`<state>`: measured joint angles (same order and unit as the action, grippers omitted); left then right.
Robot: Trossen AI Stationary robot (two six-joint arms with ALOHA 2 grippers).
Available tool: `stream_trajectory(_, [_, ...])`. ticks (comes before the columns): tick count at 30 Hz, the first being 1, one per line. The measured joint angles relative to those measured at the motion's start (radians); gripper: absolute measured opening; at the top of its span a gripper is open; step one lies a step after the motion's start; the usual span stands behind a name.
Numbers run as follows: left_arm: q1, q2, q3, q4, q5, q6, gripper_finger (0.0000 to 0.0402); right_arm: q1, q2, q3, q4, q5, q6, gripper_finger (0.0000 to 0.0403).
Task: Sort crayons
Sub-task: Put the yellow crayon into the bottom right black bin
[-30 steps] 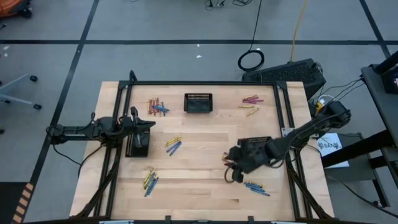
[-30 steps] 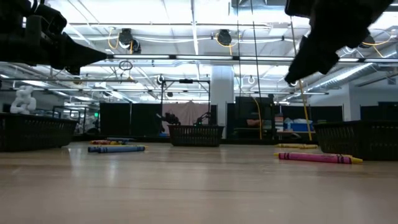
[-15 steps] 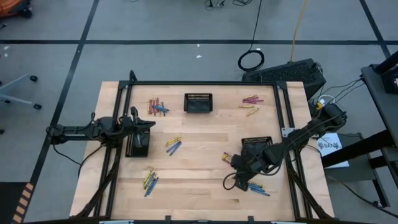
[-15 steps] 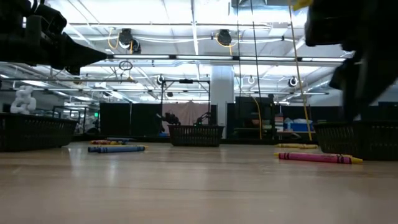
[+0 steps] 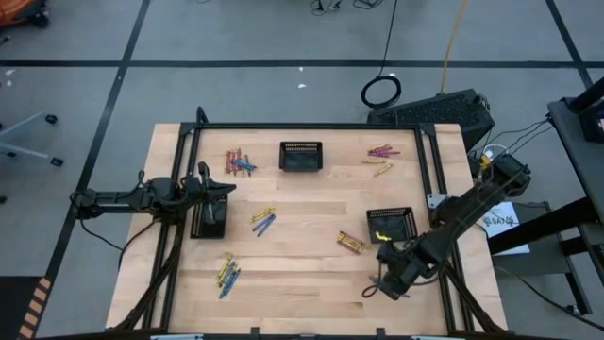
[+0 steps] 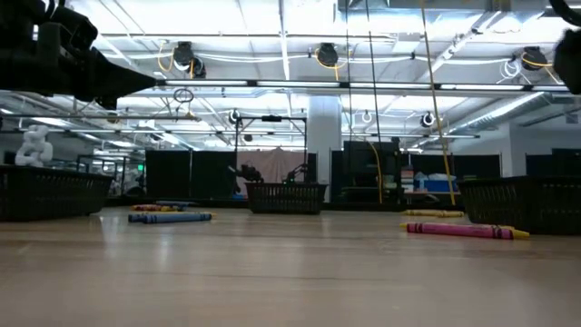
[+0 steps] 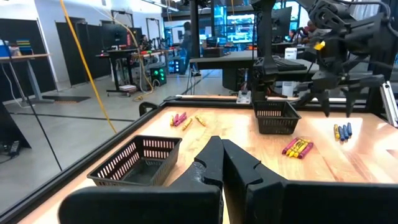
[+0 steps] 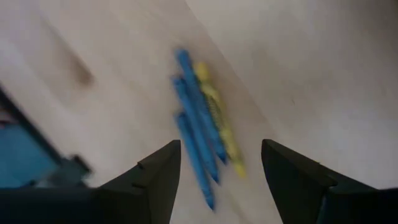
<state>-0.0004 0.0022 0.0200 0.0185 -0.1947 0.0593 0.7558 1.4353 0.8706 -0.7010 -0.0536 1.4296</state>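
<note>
Crayons lie in small groups on the wooden table (image 5: 302,283). My right gripper (image 5: 392,279) hovers open near the front right. In the right wrist view (image 8: 221,180) its fingers stand either side of a group of blue crayons with one yellow crayon (image 8: 202,149), which lie flat on the wood, and touch none of them. A yellow and magenta group (image 5: 351,244) lies left of that gripper. My left gripper (image 5: 222,189) is shut and empty at the table's left, above a black basket (image 5: 209,219); its fingers show closed in the left wrist view (image 7: 221,165).
A black basket (image 5: 391,224) stands behind my right gripper. A third basket (image 5: 301,156) stands at the far middle. Other crayon groups lie at far left (image 5: 238,162), far right (image 5: 382,156), middle (image 5: 263,220) and near left (image 5: 226,274).
My right gripper has gone from beside the yellow and magenta group toward the table's near and right edges, and now stands over the blue crayons. The basket behind it, before half covered by the arm, now shows whole.
</note>
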Motion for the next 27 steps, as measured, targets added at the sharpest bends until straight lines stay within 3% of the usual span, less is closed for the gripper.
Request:
stream_trajectory(6, [0.0, 0.0, 0.0, 0.0, 0.0, 0.0, 0.0, 0.01, 0.012, 0.0, -0.056, 0.074, -0.044, 0.0208])
stream_trajectory(20, [0.0, 0.0, 0.0, 0.0, 0.0, 0.0, 0.0, 0.012, 0.099, 0.0, -0.001, 0.086, -0.187, 0.0223])
stream_trajectory(27, [0.0, 0.0, 0.0, 0.0, 0.0, 0.0, 0.0, 0.012, 0.099, 0.0, 0.016, 0.143, -0.204, 0.0226])
